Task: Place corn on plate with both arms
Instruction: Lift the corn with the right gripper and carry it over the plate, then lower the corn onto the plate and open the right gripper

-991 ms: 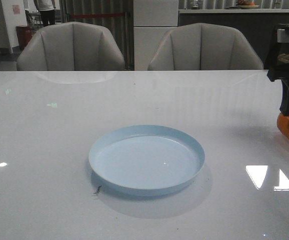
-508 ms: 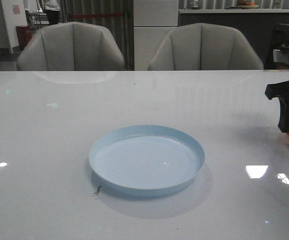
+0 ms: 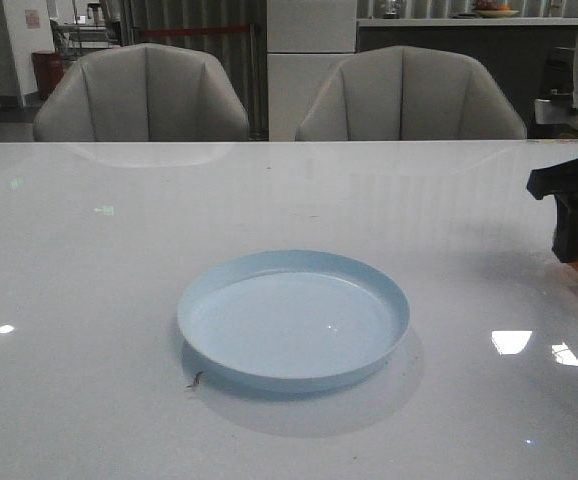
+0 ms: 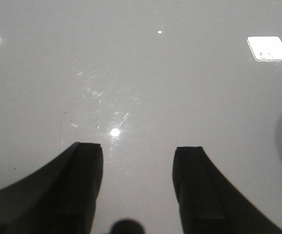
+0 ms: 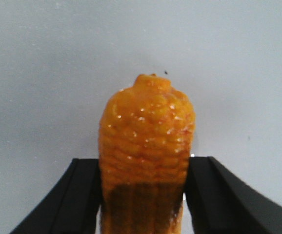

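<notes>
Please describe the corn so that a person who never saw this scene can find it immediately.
Look at the white table, then at its far right edge, well right of the pale blue plate. There the right pincer closes around the corn, the only glossy orange, kernel-covered object.

The right gripper [image 3: 575,240] is showing as matte black, angular parts, with a pale grey cable looping above it and a small blue light glowing beside it. The left gripper [image 4: 137,183] is presenting two broad black fingers [image 4: 82,185], flat-tipped and curving outward toward their base
</notes>
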Robot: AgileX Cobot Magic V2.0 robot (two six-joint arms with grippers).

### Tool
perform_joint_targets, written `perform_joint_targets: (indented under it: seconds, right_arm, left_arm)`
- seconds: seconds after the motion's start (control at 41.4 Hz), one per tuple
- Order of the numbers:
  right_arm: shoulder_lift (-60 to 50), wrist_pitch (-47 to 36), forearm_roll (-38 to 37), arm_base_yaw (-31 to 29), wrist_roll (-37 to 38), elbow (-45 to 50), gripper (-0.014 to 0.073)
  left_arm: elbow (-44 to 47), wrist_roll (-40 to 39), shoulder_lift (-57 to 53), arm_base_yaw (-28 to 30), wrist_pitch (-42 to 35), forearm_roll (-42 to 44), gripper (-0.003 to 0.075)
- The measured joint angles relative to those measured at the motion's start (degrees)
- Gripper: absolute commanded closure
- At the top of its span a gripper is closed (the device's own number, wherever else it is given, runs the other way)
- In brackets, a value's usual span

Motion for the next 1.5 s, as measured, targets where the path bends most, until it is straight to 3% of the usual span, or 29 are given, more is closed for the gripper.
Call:
perform_joint_targets:
  seconds: [0.338, 0.749, 1.33, 1.499]
  right_arm:
    - [0.1, 6.5, 3.9, 13.4, -6.6, -13.1, 0.0357]
    - [0.6, 9.7, 4.5, 30.3, -7.2, -14.1, 0.0357]
    - [7.1, 10.0, 7.4, 33.2, -7.2, -14.1, 0.0355]
    - [7.1, 9.9, 7.4, 33.2, -7.2, -14.1, 0.0222]
  left_arm:
    - [0.0, 0.0, 0.0, 0.0, 0.0, 0.0, 0.0323]
    - [0.0, 0.0, 0.0, 0.0, 0.0, 0.0, 0.0323]
    - [0.0, 0.0, 0.0, 0.0, 0.0, 0.0, 0.0323]
    - [0.0, 0.0, 0.0, 0.0, 0.0, -0.1, 0.0323]
